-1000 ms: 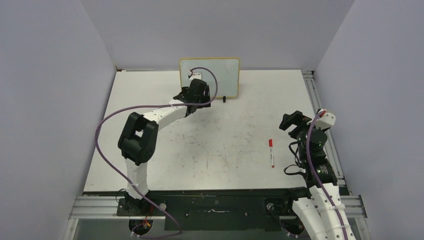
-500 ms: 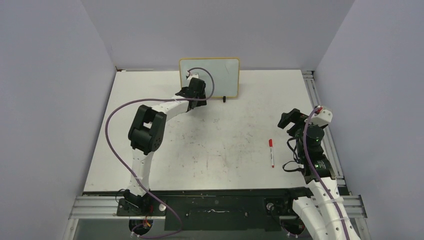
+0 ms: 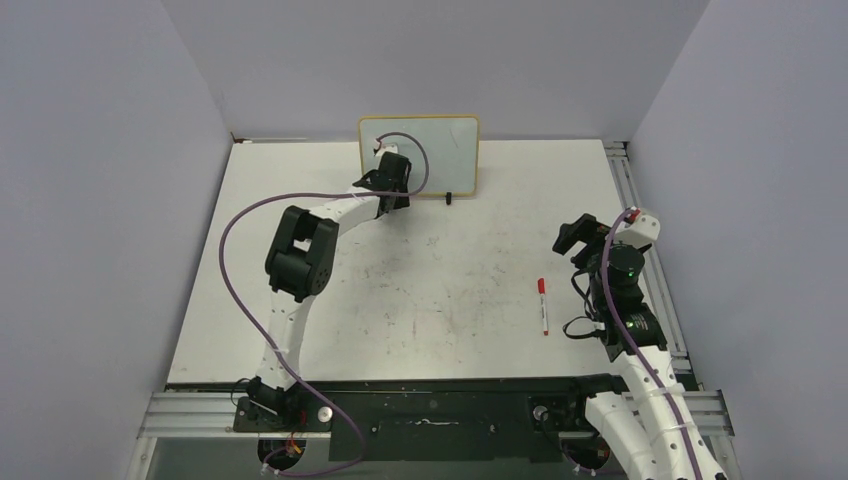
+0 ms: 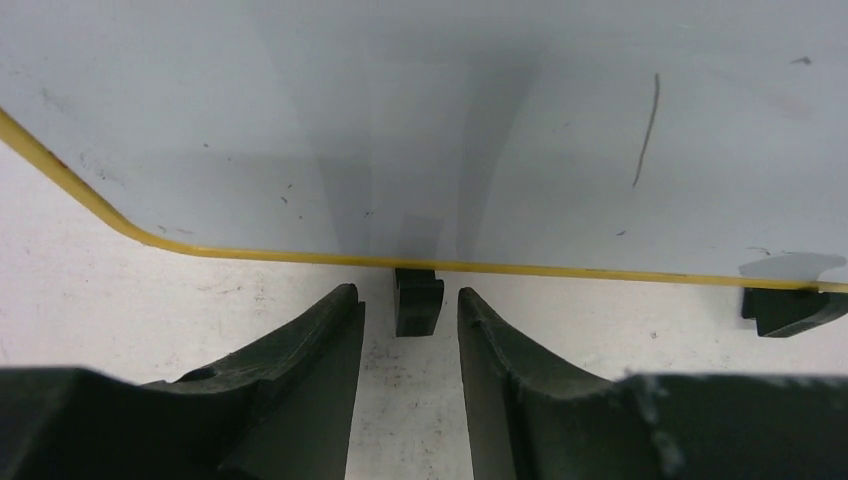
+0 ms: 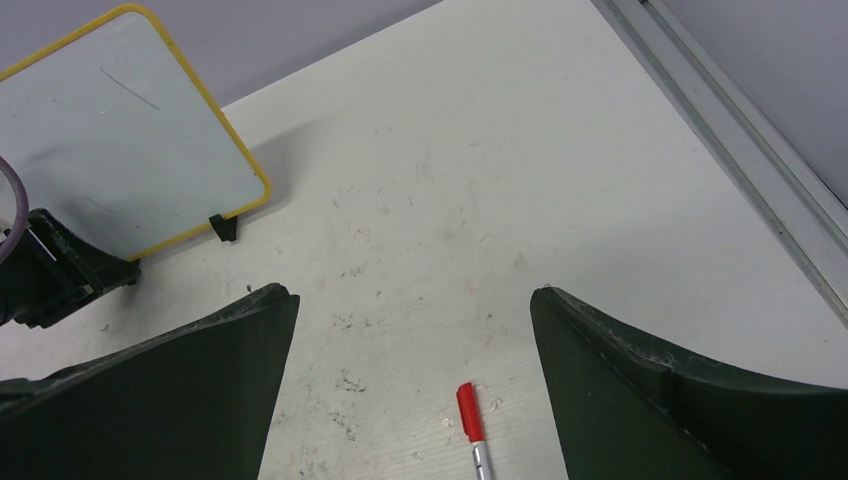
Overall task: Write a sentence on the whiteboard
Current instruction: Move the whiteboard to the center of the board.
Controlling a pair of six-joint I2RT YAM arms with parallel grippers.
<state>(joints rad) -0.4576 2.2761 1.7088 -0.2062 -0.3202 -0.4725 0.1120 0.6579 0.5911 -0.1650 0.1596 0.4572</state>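
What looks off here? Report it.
Nothing spilled or broken. The board stands upright, bare but for one thin stray stroke. The marker lies capped on the scuffed table, unheld.

Bright, even light falls from overhead, diffuse enough that the scuffed white desk [image 3: 450, 260] carries only faint, soft-edged shadows beneath the arms. The top view is sharp throughout, with no burnt-out patches. In the left wrist view the glossy white board with its thin tan frame [image 4: 560, 120] shows dim grey upright bands on its sheen and no hard glare. The dark fingers [image 4: 300, 390] of the left hand [image 4: 405, 298] are fairly sharp along the bottom edge. In the right wrist view a soft shadow lies on the desk beside the board, and the right hand [image 5: 412, 292] looks soft and nearly featureless black.
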